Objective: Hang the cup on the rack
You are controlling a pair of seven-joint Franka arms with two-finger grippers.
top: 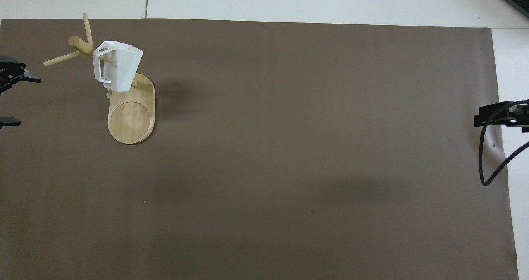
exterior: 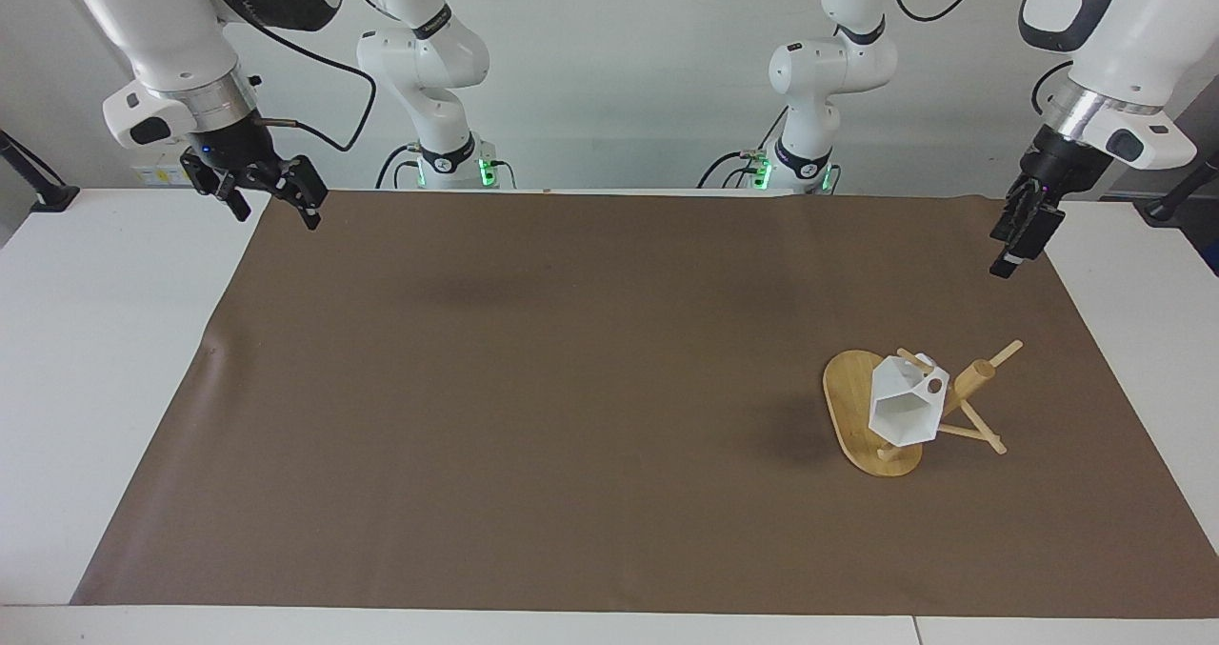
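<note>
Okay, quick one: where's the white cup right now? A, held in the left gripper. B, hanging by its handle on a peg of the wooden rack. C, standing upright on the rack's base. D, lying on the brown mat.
B: the cup hangs by its handle on a peg of the rack, clear of both grippers.

The rack stood on the brown mat toward the left arm's end of the table, its oval base flat and its post carrying thin pegs. The cup hung from one peg by its handle, tilted, clear of the base. At the mat's edge near the rack, the left gripper showed only two dark fingertips, set apart, holding nothing. The right gripper waited over the mat's other edge, a black cable looping beneath it.
</note>
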